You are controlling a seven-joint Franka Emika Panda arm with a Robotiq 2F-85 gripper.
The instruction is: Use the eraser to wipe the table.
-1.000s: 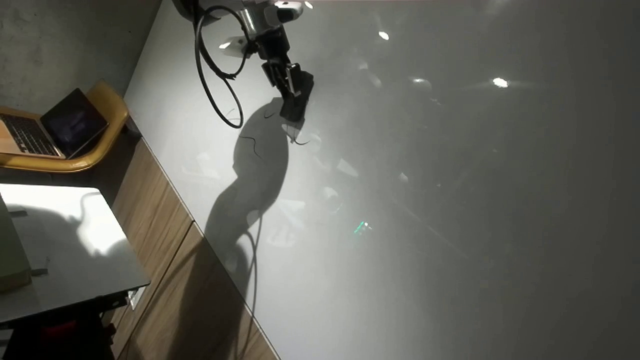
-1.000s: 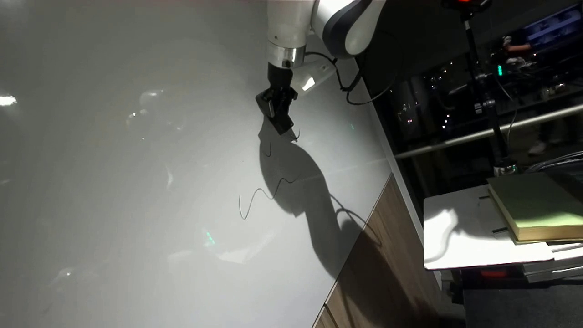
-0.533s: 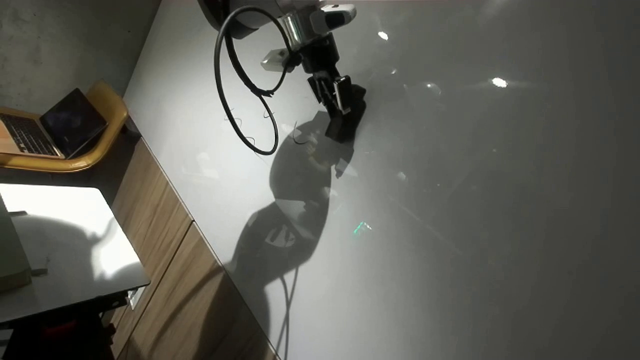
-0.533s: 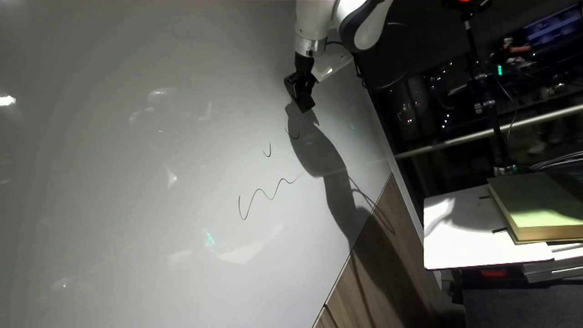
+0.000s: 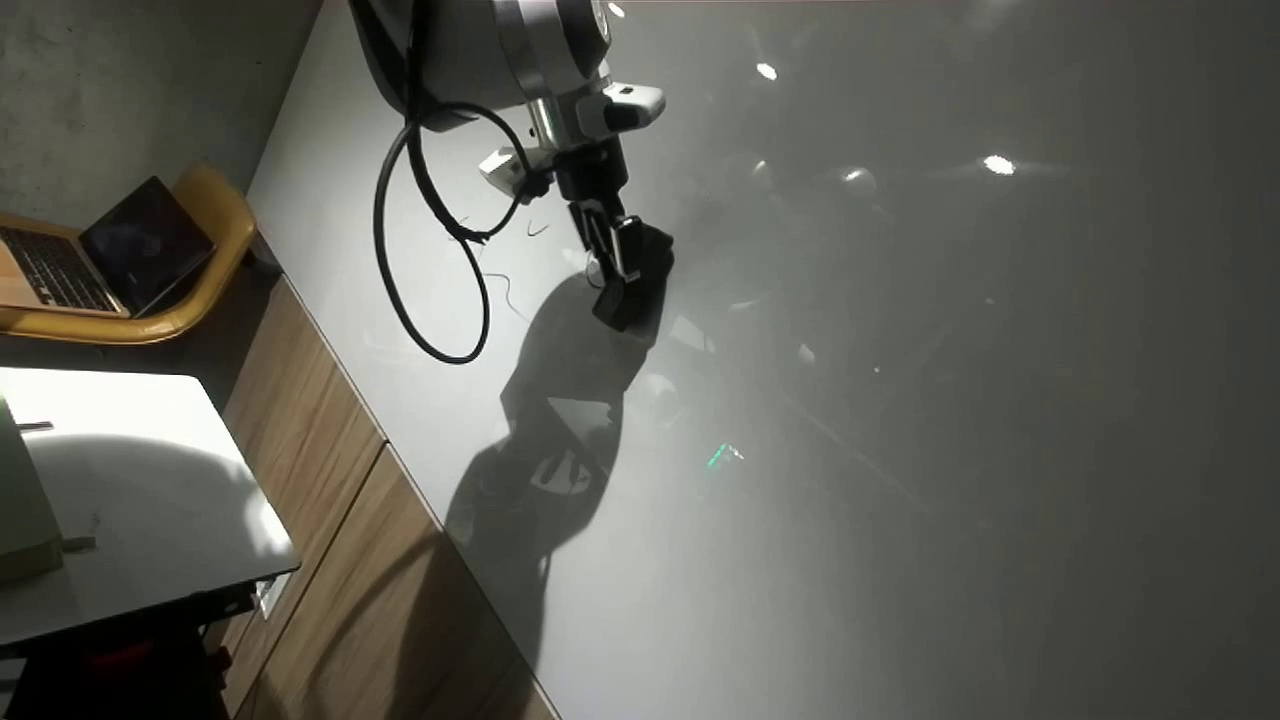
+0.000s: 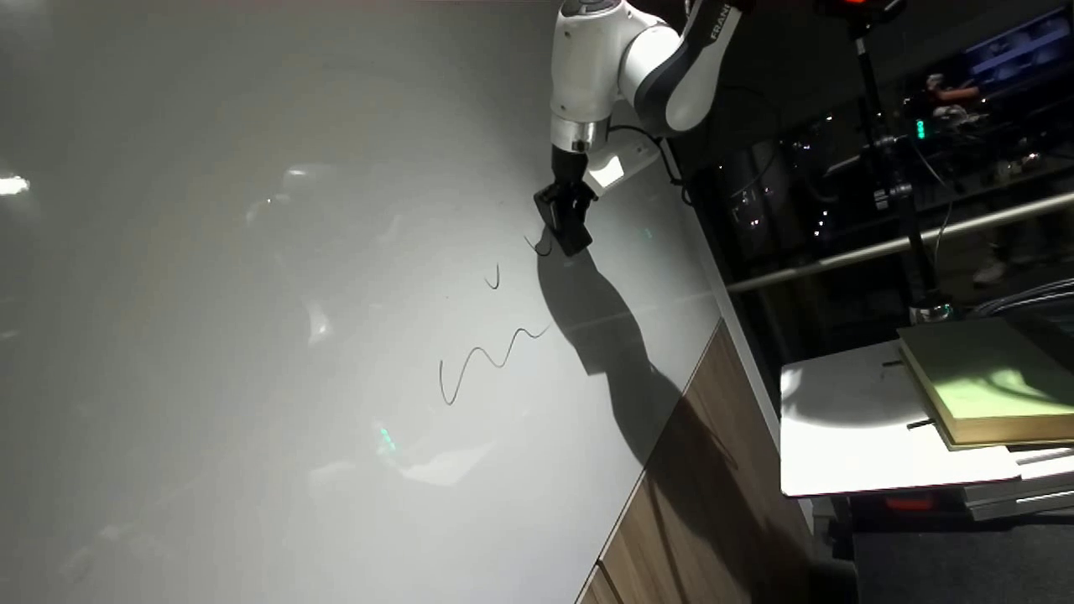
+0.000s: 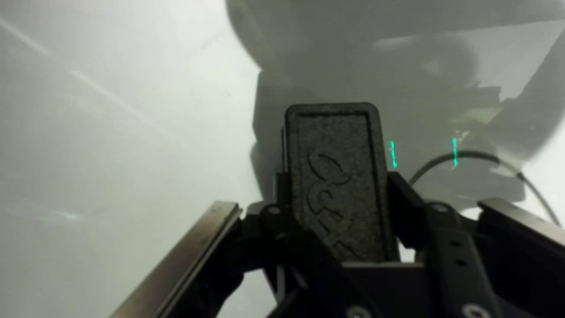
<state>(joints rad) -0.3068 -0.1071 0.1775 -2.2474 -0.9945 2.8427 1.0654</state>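
Desk (image 5: 950, 560): one, the broadest thing here, glossy pale grey with bright reflections and wood-brown panelling (image 5: 300, 420) along its edge.
Arm (image 6: 583, 71): one, white and dark, coming in from the top of both exterior views; a black cable (image 5: 380, 215) loops down from it, and its long shadow (image 6: 596, 323) falls across the desk and the panelling.
White stand (image 6: 839, 457): one, beside the panelling, with a thick green book (image 6: 990, 369) on top.
Chair (image 5: 225, 215): one, yellow, in an exterior view, with one open laptop (image 5: 60, 270) on it.
Claw (image 7: 342, 198): one, partly closed, its two fingers (image 7: 408, 216) parted only by the breadth of the one eraser (image 7: 335, 145) they grip; they press on its two long sides.
Eraser: a dark grey oblong block lying lengthwise between the fingers; the far end juts out past them, the near end runs back toward the wrist, and a face with line-like markings is turned to the wrist camera. In both exterior views it shows at the lower end of the claw, either on the desk or just above it; the angle is too poor to say which.
Scribbles (image 6: 478, 348): three in an exterior view, one long and wavy, one short hook (image 6: 541, 253) just beside the eraser, and one short hook (image 6: 495, 287) between those two.
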